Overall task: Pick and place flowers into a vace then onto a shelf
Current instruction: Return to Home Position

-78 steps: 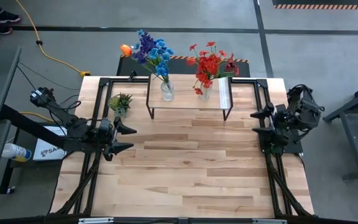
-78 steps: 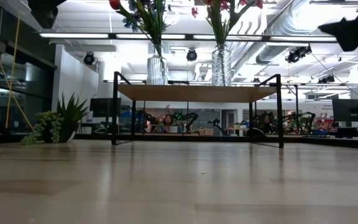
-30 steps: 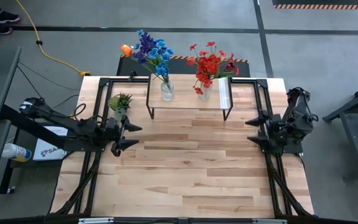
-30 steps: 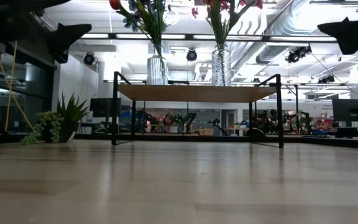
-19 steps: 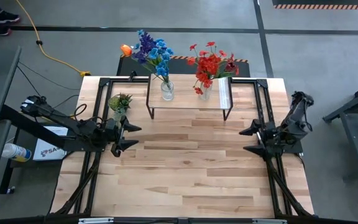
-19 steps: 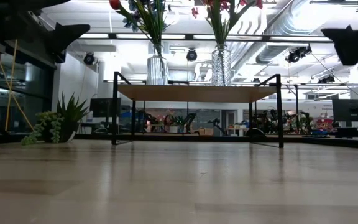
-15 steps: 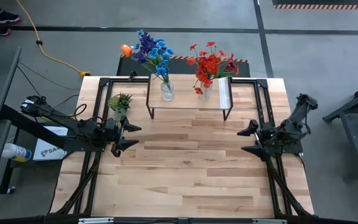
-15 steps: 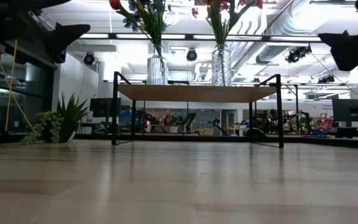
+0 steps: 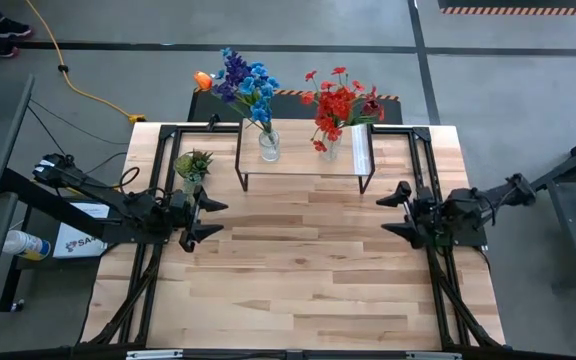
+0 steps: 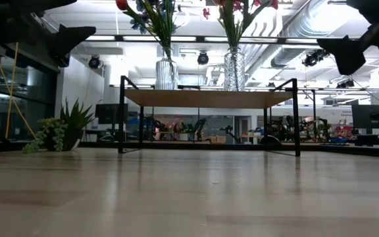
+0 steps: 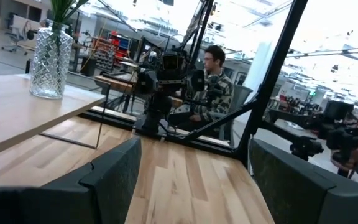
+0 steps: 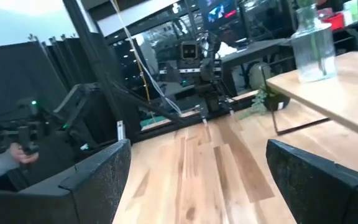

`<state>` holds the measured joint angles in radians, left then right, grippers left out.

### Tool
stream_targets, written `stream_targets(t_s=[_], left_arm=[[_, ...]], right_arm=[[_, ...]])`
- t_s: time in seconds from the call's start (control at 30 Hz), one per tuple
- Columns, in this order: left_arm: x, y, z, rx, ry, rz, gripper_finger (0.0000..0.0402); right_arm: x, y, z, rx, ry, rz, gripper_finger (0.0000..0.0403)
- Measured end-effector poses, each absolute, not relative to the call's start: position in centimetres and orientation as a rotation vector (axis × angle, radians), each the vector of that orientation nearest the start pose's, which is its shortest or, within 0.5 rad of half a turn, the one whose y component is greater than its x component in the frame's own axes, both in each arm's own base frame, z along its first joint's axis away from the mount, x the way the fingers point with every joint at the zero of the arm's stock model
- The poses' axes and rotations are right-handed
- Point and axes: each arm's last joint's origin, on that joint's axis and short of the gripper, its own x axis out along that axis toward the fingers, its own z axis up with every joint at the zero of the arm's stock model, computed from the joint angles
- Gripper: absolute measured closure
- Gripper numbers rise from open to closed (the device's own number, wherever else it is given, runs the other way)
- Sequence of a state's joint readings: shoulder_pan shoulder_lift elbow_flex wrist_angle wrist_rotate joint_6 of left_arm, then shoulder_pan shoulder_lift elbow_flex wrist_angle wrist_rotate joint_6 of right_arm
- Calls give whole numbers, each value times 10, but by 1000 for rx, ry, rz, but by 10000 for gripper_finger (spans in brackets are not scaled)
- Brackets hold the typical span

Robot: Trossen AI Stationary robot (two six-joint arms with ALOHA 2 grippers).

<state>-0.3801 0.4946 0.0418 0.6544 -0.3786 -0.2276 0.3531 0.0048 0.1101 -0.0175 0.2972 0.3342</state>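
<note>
The shelf [image 9: 303, 160] stands at the table's far middle and bears two clear glass vases. The left vase [image 9: 268, 146] holds blue, purple and orange flowers [image 9: 241, 82]. The right vase [image 9: 328, 149] holds red flowers [image 9: 337, 102]. The stems stick down into the vases, as the low view shows at the left vase [image 10: 166, 72] and the right vase [image 10: 234, 70]. My left gripper [image 9: 208, 218] hovers open at the table's left side. My right gripper [image 9: 394, 210] hovers open at the right side. Both point toward the table's middle, clear of the shelf, with nothing between their fingers.
A small green potted plant [image 9: 193, 163] sits left of the shelf, just beyond my left gripper. A black frame [image 9: 168, 128] runs along the table's far and side edges. Bare planks [image 9: 298, 270] stretch between the arms and toward the near edge. A person [image 11: 212, 81] sits beyond the table.
My right arm has swung around at its base. Its gripper has sunk a little and turned from slanting toward the near edge to pointing at the table's left, still open. The left gripper has sunk a little too. The flowers, vases and shelf have kept still.
</note>
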Motion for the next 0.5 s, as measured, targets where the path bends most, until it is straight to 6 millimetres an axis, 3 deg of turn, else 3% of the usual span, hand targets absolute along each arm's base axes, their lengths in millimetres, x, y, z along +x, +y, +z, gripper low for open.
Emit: stream_targets(t_s=[0.27, 0.5], left_arm=[[120, -35, 189, -287, -190, 18, 71], [113, -32, 197, -233, -273, 23, 71]], right_arm=[[88, 14, 200, 349, -94, 52, 40], [88, 10, 206, 312, -161, 42, 41]])
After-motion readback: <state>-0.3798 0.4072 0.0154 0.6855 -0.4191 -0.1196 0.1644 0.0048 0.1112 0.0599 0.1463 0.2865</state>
